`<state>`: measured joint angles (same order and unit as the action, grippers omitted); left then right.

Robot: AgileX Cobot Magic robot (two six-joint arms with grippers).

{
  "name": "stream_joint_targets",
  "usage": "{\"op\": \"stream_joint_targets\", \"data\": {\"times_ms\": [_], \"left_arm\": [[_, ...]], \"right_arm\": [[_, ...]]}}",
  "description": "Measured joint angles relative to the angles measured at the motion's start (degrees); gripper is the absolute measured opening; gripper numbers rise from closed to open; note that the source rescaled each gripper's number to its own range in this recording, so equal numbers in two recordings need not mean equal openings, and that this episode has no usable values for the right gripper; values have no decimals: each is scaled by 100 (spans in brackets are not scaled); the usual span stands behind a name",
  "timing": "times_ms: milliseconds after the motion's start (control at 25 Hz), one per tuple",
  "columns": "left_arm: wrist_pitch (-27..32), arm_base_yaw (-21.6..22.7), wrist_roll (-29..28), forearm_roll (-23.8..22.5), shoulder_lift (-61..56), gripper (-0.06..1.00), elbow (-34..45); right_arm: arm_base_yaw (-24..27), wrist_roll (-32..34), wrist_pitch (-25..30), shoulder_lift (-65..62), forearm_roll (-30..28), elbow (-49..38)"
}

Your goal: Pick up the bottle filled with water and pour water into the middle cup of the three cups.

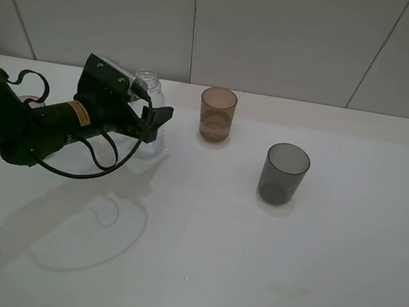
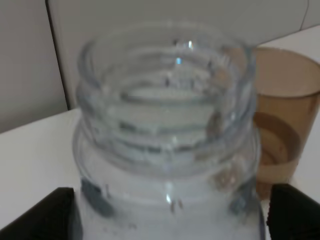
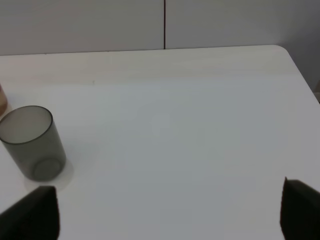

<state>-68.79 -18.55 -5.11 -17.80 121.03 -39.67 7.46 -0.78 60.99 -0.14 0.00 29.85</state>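
The clear capless bottle (image 1: 148, 82) stands upright on the white table, left of the amber middle cup (image 1: 217, 114). My left gripper (image 1: 152, 118) is open, with a finger on each side of the bottle's body. In the left wrist view the bottle (image 2: 170, 125) fills the picture between the two dark fingertips (image 2: 52, 215), and the amber cup (image 2: 287, 115) stands just behind it with a band of liquid low inside. The dark grey cup (image 1: 283, 174) stands to the right and nearer the front. My right gripper (image 3: 165, 207) is open over bare table, with the grey cup (image 3: 32, 142) off to one side.
The white table (image 1: 248, 269) meets a pale panelled wall (image 1: 286, 34) along its back edge. The left arm's black cables (image 1: 102, 161) loop down towards the tabletop in front of the bottle. The right arm is out of the exterior high view.
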Motion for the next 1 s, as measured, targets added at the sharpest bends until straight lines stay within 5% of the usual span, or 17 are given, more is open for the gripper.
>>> {"op": "stream_joint_targets", "data": {"times_ms": [440, 680, 1000], "left_arm": [[414, 66, -111, -6, -1504, 92, 18], [2639, 66, -127, 140, -2883, 92, 24], [5755, 291, -229, 1373, -5133, 92, 24]], "right_arm": [[0, 0, 0, 0, 0, 0], [0, 0, 0, 0, 0, 0], [0, 0, 0, 0, 0, 0]]}}
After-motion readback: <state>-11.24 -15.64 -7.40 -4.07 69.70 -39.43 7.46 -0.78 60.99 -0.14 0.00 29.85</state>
